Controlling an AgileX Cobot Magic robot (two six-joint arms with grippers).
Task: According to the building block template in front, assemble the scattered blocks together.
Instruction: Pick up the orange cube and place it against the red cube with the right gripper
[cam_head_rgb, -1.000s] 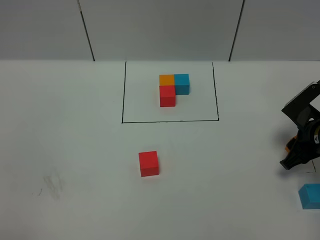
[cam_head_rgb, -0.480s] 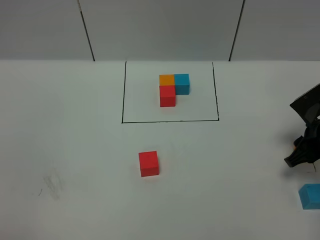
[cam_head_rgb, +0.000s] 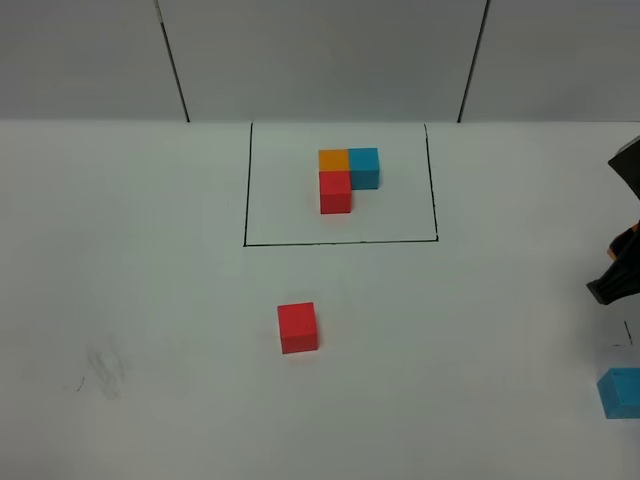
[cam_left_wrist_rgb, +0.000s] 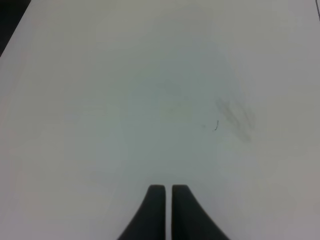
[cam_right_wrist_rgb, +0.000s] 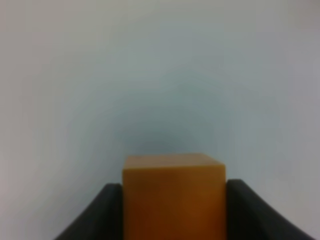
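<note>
Gripping orange block (cam_right_wrist_rgb: 172, 180) square-on w/ right pincer (cam_right_wrist_rgb: 173, 210), jaws flat on opp. faces, at far right edge of bench (cam_head_rgb: 150, 300). W/ left pincer (cam_left_wrist_rgb: 168, 192) pressed together, idle over bare bench nr a faint smudge (cam_left_wrist_rgb: 235, 112). Per template (cam_head_rgb: 343, 178) inside black frame (cam_head_rgb: 340, 241): orange behind red, blue to orange's right. So carry orange across to red block (cam_head_rgb: 297, 327), loose on open bench in front of frame, well apart from right pincer. Hold grip firm, keep block level, no twist. Come in from far side of red, lower right down onto bench, then nudge flush against red's rear face, edges aligned. Avoid bumping red off-line. Release only once seated. Leave blue block (cam_head_rgb: 621, 392), nr right edge, for after
</note>
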